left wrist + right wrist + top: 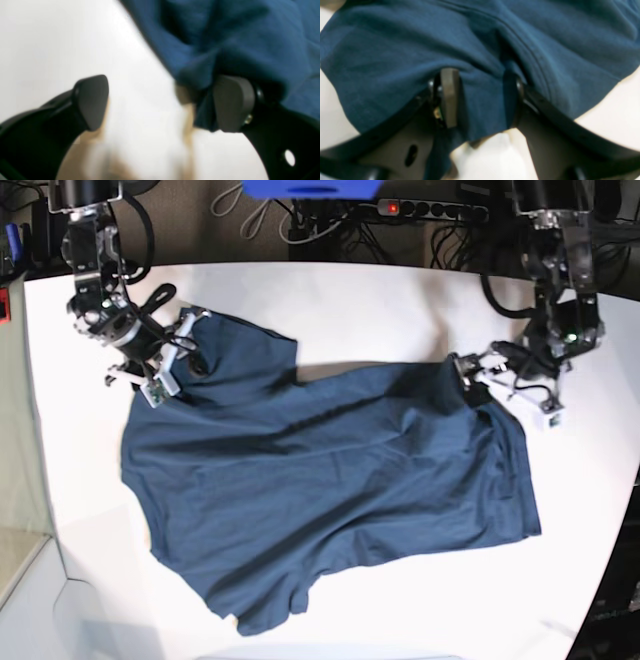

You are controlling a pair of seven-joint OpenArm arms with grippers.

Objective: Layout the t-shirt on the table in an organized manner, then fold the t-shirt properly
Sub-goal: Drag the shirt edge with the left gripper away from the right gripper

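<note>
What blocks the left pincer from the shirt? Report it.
Nothing visible. The left pincer stands open at the shirt's edge, cloth draped against one finger, only bare table between the jaws.

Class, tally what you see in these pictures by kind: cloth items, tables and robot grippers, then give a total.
T-shirt: 1
Table: 1
Grippers: 2 (left gripper, right gripper)
Total: 4

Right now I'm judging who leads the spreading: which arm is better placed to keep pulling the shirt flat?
Probably the right gripper: its jaws are part open around the t-shirt's edge. The left gripper is open, cloth only brushing one finger.
</note>
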